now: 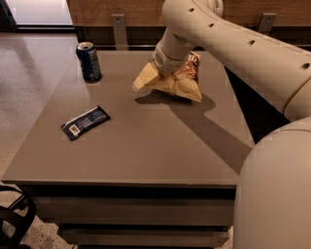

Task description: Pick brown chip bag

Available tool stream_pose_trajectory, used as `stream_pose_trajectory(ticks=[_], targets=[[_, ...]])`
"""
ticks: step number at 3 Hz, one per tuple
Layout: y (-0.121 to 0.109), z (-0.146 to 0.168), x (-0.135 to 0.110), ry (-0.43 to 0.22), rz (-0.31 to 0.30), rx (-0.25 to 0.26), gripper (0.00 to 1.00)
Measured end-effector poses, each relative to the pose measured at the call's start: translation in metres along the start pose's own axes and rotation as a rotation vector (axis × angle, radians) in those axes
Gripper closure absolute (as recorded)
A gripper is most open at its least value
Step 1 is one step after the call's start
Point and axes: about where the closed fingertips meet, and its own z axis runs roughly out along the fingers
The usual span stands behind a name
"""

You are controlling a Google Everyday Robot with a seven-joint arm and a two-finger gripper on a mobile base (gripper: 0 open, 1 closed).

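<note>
1. Grey-brown table (160, 146) filled most of the view. Pale speckled floor (29, 68) lay to its left, and a wood-panelled wall (136, 7) ran behind it.
2. Reference landmark: the blue drink can (89, 62), which stood upright near the table's far left corner.
3. A flat dark blue wrapper (85, 122) lay nearer the camera than the can and well apart from it. It carried a white patch at its near end.
4. The brown chip bag (182, 82) was right of the can at about the same depth, with bare tabletop between them.
5. The cream robot arm (233, 44) came in from far right of the can and crossed over the bag, covering its upper middle.
6. The gripper (167, 72) was at the bag's top, on the side facing the can. The wrist hid it, so whether it was spread or clamped on the bag could not be told.
7. A dark shadow lay under the bag's near edge. The bag rested on the table.
8. The frame cut off a black object (14, 219) nearer the camera than the can, and it could not be identified.
9. The bag was crinkled. Its lower part was tan-yellow with one pointed corner at the near right, and its top was dark brown with unreadable white lettering.
</note>
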Motion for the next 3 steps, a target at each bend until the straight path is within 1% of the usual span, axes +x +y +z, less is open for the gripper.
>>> stream_pose_trajectory(ticks=[3], targets=[[-0.0001,-0.0067,-0.0036,0.0,0.0,0.0,0.7]])
